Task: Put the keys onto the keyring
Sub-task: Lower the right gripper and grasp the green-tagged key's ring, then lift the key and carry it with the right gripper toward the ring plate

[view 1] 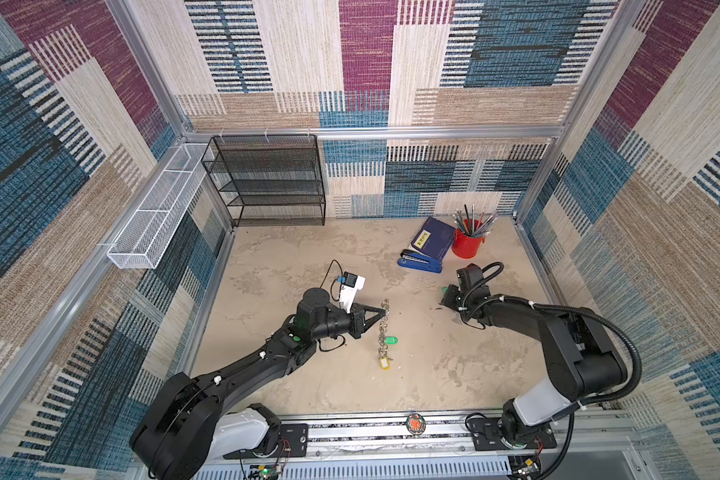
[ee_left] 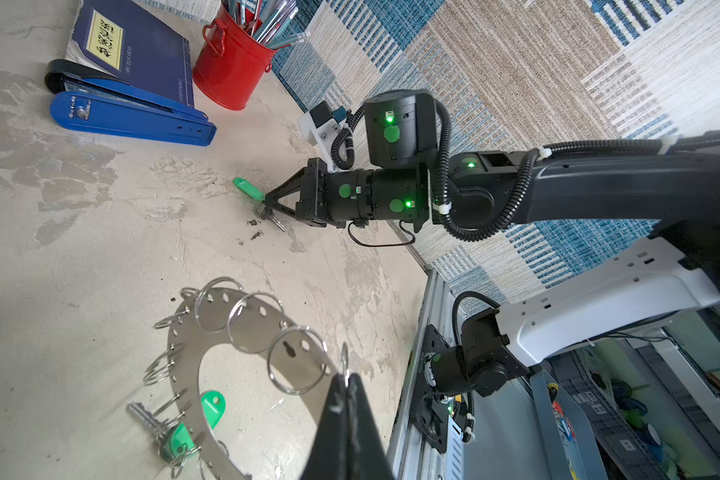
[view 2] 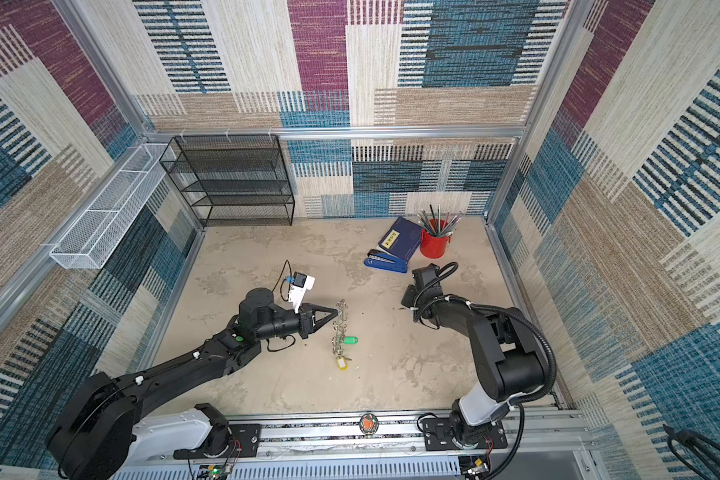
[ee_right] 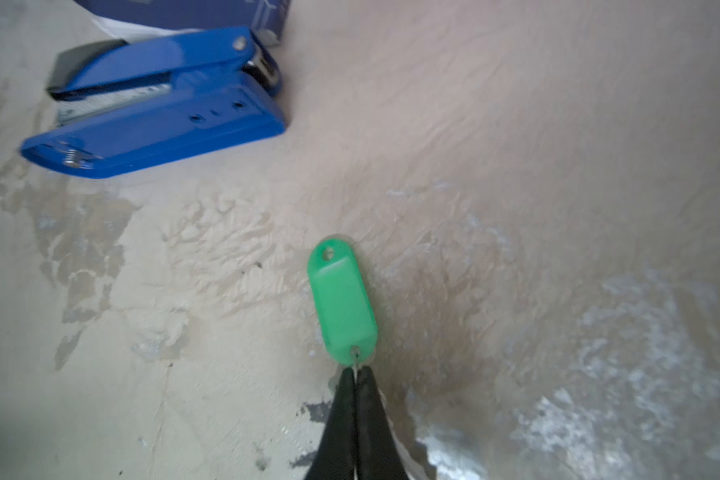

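Nearest the base rail, a yellow-tagged key [view 1: 385, 364] is hanging from the near end of the keyring [view 1: 384, 328]. A green-tagged key [view 1: 390, 340] is hanging just beyond it on the same ring.

In both top views the keyring is standing on edge near the middle of the counter [view 1: 308, 257] and is showing only as a thin line. Whether its lower edge is touching the counter cannot be determined.

The left fingers [ee_left: 341, 411] are pressing together on a split ring at the keyring's rim and are holding the disc upright. In the left wrist view the disc is showing its flat face, with further split rings dangling round the edge.

Farther out and to the right, well apart from the keyring, the right fingers [ee_right: 346, 399] are clamping the small ring of a second green-tagged key [ee_right: 341, 303]. Its tag is pointing away from the fingertips, and its silver blade appears to be touching the counter beneath them.

Beyond that key, a blue stapler [view 1: 420, 262] is lying on the counter. A dark blue book [view 1: 433, 239] is lying just behind it, and a red cup [view 1: 466, 243] of pens is standing beside the book.

A black mesh shelf [view 1: 273, 183] is standing against the back wall. A white wire basket [view 1: 150, 224] is hanging on the left wall.
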Controlling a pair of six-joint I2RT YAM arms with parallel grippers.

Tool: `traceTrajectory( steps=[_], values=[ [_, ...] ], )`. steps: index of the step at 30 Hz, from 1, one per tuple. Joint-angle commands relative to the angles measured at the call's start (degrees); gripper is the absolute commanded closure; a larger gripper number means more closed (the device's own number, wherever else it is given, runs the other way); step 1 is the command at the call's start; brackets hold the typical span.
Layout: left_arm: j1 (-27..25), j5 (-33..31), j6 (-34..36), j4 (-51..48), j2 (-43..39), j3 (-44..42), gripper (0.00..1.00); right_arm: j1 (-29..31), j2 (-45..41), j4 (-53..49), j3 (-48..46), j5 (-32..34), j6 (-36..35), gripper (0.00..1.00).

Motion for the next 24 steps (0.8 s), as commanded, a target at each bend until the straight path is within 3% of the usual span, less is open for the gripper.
traceTrajectory(
  steps=[1, 12, 16, 24],
  values=[
    [0.03, -0.97, 0.79, -0.76, -1.8, 1.17, 1.0, 0.35, -5.3, 8.71, -3.84, -2.61, -4.53, 1.0],
    [0.02, -5.48, 2.97, -10.1, -6.63, 3.21, 1.0, 1.82, -25.08, 33.85, -19.44, -30.51, -12.93, 1.0],
    [0.02, -8.87, 6.82, -18.29, -9.12, 5.64, 1.0, 3.6, -27.74, 36.12, -19.69, -40.78, -14.84, 1.0],
    [-0.27, -10.81, 12.23, -27.19, -9.76, 10.26, 1.0, 8.99, -32.26, 32.76, -17.73, -49.41, -16.91, 1.0]
  ],
)
